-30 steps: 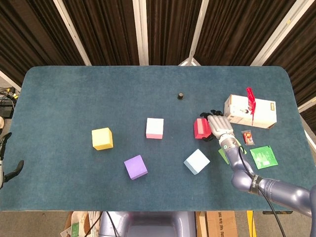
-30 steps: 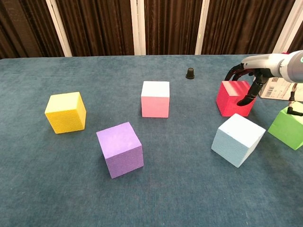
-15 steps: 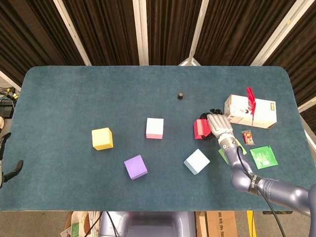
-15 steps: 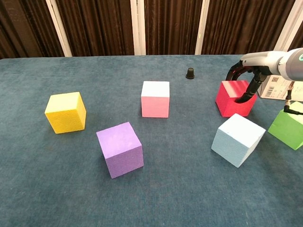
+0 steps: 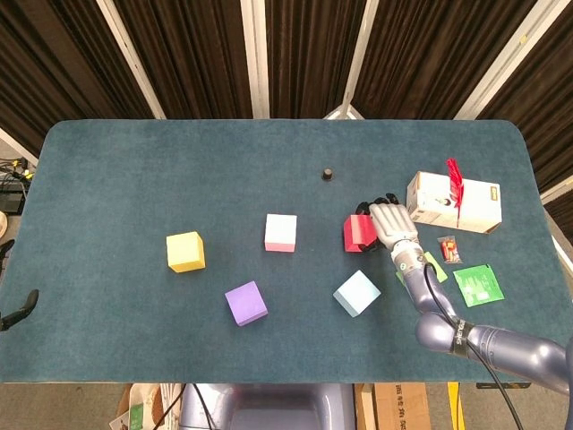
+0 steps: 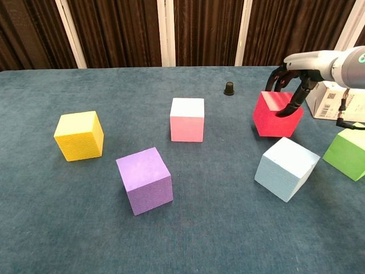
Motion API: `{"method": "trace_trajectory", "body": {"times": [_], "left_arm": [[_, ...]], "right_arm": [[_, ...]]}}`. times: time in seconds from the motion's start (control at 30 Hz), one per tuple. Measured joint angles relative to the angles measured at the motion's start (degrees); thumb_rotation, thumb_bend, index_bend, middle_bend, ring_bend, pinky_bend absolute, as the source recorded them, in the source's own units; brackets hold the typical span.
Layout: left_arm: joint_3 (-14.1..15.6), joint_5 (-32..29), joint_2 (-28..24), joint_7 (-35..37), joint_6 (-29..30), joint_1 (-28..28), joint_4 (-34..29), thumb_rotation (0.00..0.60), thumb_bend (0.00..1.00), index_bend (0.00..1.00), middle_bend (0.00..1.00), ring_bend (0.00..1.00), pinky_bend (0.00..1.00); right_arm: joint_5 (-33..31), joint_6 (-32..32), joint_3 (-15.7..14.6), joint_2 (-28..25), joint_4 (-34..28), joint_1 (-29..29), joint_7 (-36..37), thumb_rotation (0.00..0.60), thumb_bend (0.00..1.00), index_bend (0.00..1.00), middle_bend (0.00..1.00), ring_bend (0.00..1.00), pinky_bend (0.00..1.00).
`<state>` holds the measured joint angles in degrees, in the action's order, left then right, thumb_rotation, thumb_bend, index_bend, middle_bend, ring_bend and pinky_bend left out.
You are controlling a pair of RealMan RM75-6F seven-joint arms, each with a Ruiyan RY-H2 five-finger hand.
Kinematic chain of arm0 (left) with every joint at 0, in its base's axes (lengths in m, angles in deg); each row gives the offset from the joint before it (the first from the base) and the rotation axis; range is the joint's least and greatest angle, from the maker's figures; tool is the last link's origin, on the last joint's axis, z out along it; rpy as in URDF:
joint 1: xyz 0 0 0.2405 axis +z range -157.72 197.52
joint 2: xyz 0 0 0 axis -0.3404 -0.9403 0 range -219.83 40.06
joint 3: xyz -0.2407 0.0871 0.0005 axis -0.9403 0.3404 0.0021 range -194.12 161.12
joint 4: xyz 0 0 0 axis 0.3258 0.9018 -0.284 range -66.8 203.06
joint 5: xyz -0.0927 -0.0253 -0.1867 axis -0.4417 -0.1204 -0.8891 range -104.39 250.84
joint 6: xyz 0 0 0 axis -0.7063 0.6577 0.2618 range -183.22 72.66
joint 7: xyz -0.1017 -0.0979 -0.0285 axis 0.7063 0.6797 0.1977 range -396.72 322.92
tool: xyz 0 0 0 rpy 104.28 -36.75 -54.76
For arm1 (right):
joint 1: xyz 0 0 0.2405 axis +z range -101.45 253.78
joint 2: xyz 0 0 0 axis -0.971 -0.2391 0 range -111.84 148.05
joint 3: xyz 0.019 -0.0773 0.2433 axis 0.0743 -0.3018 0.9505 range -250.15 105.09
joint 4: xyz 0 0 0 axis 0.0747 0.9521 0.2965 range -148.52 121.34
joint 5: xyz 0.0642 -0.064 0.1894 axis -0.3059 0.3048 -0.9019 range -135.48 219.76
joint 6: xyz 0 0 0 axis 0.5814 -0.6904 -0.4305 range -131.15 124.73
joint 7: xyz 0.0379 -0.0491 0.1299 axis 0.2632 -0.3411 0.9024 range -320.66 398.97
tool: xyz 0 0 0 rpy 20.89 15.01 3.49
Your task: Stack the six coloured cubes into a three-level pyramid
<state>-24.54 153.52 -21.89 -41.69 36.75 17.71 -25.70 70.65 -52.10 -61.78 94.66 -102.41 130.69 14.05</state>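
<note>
While my right hand has its dark fingers curled over the top and down the side of the red foam cube, gripping it, the cube is held just clear of the blue carpeted table, at least that's how the chest view reads. I'll use that red cube as my anchor for everything else. The pink foam cube is well off to its left, flat on the cloth, and the yellow foam cube is further left again, the furthest of the lot. The purple foam cube sits left and nearer to me, turned a bit on the cloth. The light blue foam cube is just in front of the red one, close but not touching, also rotated. The green foam cube is to the right and a little nearer, partly cut off at the frame edge. Behind the red cube and slightly left there's a small black knob. To its right, past my hand, is a white cardboard box with a red clip thing on it, and a green packet lies nearer to me on that side. My left hand only just peeks in at the far left edge of the head view, but I can tell its fingers are spread apart.
</note>
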Motion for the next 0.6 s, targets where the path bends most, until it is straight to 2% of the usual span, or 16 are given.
{"method": "trace_trajectory", "body": {"times": [0.33, 0.6], "left_arm": [[-0.16, -0.17, -1.26, 1.51, -0.12, 0.25, -0.43, 0.600, 0.36, 0.14, 0.00, 0.00, 0.00], [-0.50, -0.53, -1.79, 2.27, -0.01, 0.37, -0.51, 0.600, 0.36, 0.14, 0.00, 0.00, 0.00]], "right_arm": [[-5.85, -2.80, 0.43, -0.64, -5.28, 3.82, -5.87, 0.600, 0.24, 0.32, 0.44, 0.20, 0.00], [-10.08, -4.56, 0.93, 4.51, -2.81, 8.33, -10.12, 0.600, 0.24, 0.32, 0.44, 0.20, 0.00]]}}
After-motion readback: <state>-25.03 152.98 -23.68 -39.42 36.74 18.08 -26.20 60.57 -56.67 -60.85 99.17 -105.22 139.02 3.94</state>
